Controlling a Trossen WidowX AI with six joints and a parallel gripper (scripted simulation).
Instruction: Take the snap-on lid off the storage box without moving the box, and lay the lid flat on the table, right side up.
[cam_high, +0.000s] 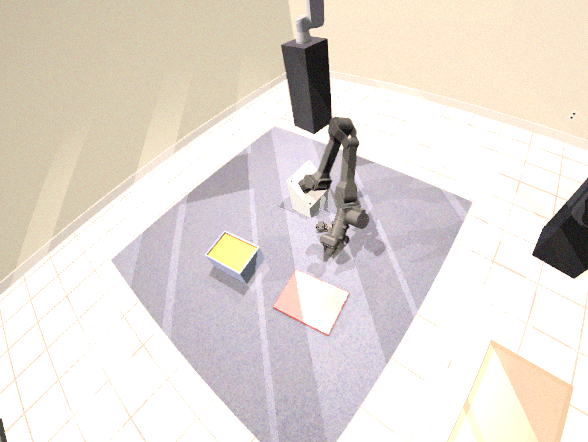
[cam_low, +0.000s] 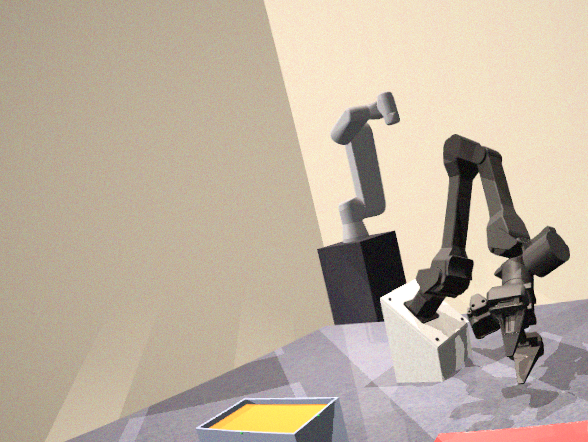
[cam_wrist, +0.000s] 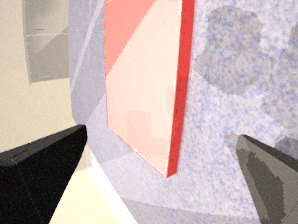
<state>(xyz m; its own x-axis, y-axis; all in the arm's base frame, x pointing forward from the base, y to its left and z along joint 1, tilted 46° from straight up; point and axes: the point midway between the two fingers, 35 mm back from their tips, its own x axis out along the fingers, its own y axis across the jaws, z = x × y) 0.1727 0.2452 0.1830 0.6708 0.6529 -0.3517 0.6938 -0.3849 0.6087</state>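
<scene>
One flat red lid lies at lower centre of the top view, off the open blue-grey box; the dark gripper stands wide, empty. Probably only confirming right side up remains.
</scene>
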